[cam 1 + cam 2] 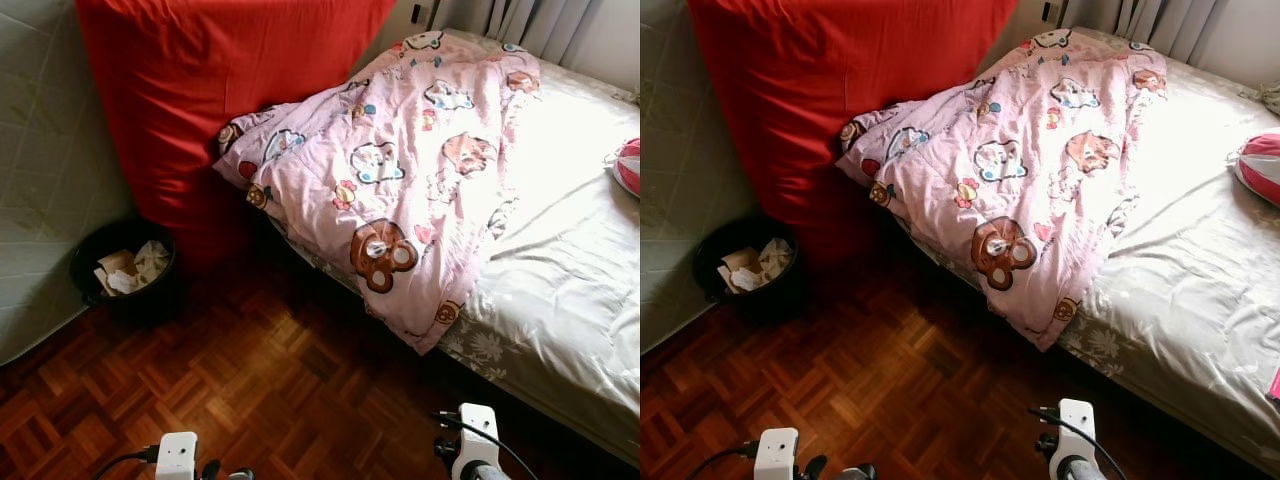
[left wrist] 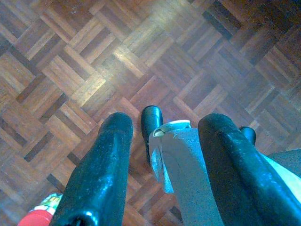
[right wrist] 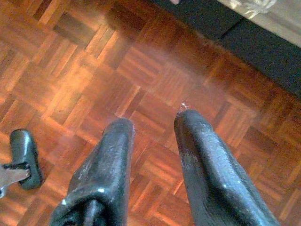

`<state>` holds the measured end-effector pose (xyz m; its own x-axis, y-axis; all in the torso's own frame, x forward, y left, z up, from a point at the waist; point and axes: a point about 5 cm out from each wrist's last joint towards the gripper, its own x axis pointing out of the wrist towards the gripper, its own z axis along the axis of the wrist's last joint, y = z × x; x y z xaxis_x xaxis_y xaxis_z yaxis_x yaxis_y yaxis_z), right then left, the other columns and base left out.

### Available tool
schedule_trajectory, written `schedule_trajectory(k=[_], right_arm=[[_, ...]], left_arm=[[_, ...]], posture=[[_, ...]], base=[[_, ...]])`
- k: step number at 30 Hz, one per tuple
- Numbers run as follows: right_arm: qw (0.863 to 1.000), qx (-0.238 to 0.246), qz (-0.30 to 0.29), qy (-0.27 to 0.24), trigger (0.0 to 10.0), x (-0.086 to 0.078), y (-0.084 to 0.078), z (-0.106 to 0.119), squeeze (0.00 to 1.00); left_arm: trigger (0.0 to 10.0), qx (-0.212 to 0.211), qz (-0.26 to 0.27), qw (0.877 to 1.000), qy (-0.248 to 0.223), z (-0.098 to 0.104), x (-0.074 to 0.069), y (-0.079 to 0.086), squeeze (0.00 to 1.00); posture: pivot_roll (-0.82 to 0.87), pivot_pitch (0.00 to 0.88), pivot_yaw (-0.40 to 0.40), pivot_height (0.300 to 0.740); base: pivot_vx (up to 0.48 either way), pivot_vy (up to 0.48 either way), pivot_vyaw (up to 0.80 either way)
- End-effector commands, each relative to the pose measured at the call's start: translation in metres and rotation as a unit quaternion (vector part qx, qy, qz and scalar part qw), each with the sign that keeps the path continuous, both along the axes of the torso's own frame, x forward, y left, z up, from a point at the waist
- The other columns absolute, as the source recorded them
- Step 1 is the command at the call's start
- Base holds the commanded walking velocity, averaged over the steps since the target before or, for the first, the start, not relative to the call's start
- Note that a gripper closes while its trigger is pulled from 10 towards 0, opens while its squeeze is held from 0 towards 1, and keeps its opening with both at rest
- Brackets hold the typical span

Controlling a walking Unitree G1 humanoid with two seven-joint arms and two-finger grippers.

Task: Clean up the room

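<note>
No readable writing turned up anywhere. The pink quilt (image 1: 400, 180) carried cartoon bears and animals, but any lettering among them was too small to tell. The papers in the black bin (image 1: 125, 268) showed no print, perhaps for the distance.

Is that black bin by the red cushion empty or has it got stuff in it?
Partly full: crumpled paper lies inside the black bin, below its rim.
</note>
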<state>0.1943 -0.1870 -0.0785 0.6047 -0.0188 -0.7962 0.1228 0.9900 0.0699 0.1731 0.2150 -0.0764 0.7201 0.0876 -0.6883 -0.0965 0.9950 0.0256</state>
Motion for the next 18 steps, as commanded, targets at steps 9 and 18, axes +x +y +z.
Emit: schedule_trajectory(k=[9,18], right_arm=[[0.999,0.000,-0.007,0.036,10.0,-0.0230,-0.0056,-0.0105,0.00],[0.999,0.008,-0.019,0.029,10.0,-0.0195,0.0030,-0.0100,0.00]], left_arm=[[10.0,-0.004,0.009,1.000,0.026,-0.0063,-0.0120,0.0009,0.00],[10.0,0.000,0.006,1.000,0.015,-0.0020,-0.0046,0.0052,0.00]], posture=[[0.13,0.138,-0.059,0.740],[0.12,0.183,-0.036,0.740]], base=[[0.000,0.000,0.00],[0.000,0.000,0.00]])
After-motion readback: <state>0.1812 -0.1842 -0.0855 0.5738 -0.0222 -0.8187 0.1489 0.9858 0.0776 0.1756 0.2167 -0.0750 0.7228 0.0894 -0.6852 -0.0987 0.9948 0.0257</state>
